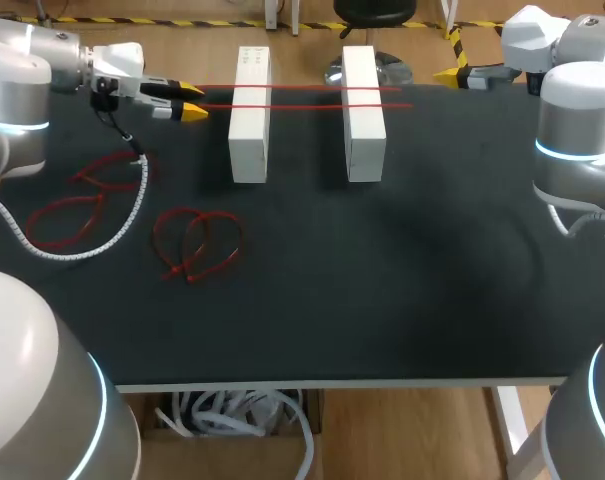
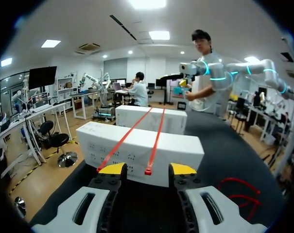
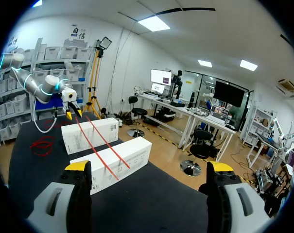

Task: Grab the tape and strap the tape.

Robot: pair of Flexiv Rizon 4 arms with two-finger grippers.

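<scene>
As neither claw has hold of anything, the grab is not yet done.
Landmark = near white box [image 1: 249, 120] (box A). 2 red tapes [image 1: 302, 105] lie flat & parallel across box A's top and on over the 2nd white box [image 1: 364, 110] beyond it. Their free ends overhang box A on the L-arm side. L gripper [image 1: 190, 100] sits just beside box A, jaws part open. One tape end [image 2: 148, 171] lies between them untouched, the other is by one fingertip. R gripper [image 3: 148, 167] is well apart from box A, past the 2nd box, jaws spread wide, empty. Judgement: tape is thin, light, springy, prob. slick plastic, so it will sag & slip if pinched at the tip. Best hold = flat faces, just inboard of the overhanging end. Looped red ties [image 1: 197, 245] lie on the mat near box A, L-arm side.
</scene>
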